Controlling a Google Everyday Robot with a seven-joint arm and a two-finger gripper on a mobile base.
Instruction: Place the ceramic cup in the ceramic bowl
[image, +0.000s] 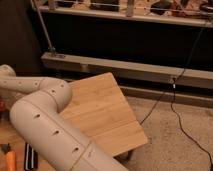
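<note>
Nearest, at the bottom left, one small orange object (10, 161) and one flat black object (31, 156) lie on the wood; what they are cannot be told. Over them rises the thick, cream-coloured tubular robot arm (55, 131), one only, with a row of small dark holes along its side. It bends at a rounded elbow by the left edge, and the gripper is hidden behind the arm, so its state cannot be told. The ceramic cup and the ceramic bowl do not show in this view either.

Beneath the arm lies one pale bamboo-grained wooden tabletop (107, 112). Beyond its right corner is speckled grey floor (170, 150), crossed by two runs of thin black cable (176, 114). Farther back, one long grey metal beam (130, 71) spans a dark wall, with a cluttered metal rail (127, 7) on top. No writing can be read.
</note>
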